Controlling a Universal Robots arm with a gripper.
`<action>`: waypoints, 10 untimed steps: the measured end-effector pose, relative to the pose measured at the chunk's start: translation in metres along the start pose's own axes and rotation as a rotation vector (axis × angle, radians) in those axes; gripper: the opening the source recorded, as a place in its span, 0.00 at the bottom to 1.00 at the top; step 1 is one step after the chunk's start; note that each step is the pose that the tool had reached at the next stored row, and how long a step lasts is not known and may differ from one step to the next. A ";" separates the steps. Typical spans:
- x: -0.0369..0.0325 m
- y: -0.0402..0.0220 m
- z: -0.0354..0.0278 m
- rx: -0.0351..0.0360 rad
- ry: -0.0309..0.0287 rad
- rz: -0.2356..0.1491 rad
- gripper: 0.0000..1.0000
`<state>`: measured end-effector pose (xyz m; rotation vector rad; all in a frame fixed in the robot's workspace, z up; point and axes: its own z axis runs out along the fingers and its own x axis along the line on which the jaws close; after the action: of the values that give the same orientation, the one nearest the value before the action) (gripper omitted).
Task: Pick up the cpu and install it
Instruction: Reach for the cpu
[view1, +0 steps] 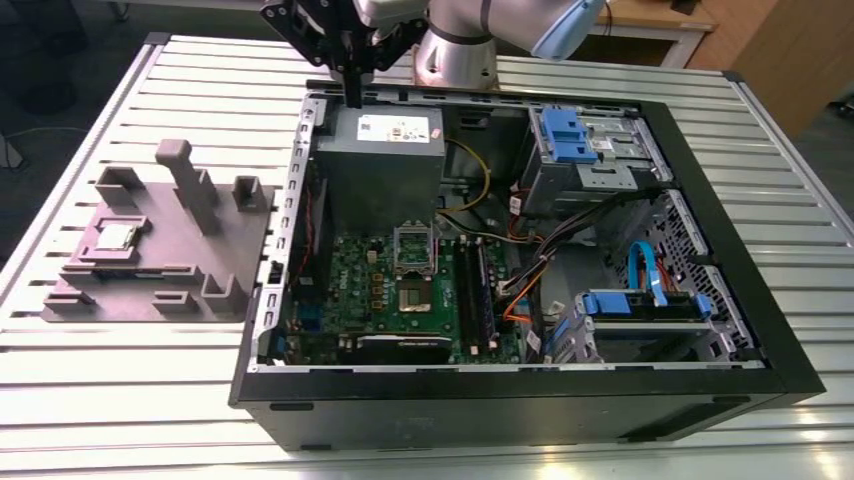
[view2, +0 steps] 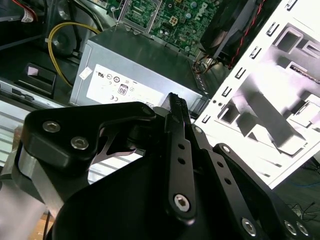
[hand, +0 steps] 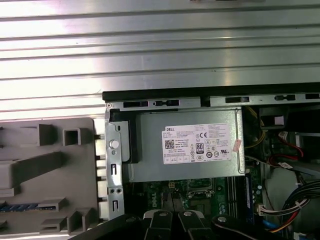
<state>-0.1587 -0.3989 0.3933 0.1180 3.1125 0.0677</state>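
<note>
The pick-up step was judged not yet begun. The cpu (view1: 118, 236) was seen lying flat in its seat on the grey fixture (view1: 167, 275), on the table (view1: 120, 400) at the exterior view's left, well apart from the gripper (view1: 354, 98).

The gripper was seen hanging above the far wall of the open computer case (view1: 534, 405), over the edge of the grey power supply (view1: 380, 160). Its fingers (view2: 176, 107) were pointed straight down. They appeared drawn together, and nothing was held between them.

In the exterior view the arm was reared up behind the case, with the wrist turned downward. In the first wrist view the power supply (hand: 150, 150) was looked down on squarely.

A grasp was judged to call for the fingers to be opened and the gripper to be carried across to the fixture and lowered squarely over the chip. The motherboard socket (view1: 415, 250) inside the case was seen unoccupied.
</note>
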 end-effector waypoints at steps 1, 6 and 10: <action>0.0002 0.0000 0.0000 0.0001 0.0000 0.000 0.10; 0.0012 -0.0001 -0.0001 0.0001 0.0001 0.000 0.10; 0.0019 -0.0001 -0.0001 0.0000 0.0000 0.000 0.10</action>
<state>-0.1606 -0.3989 0.3933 0.1180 3.1125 0.0677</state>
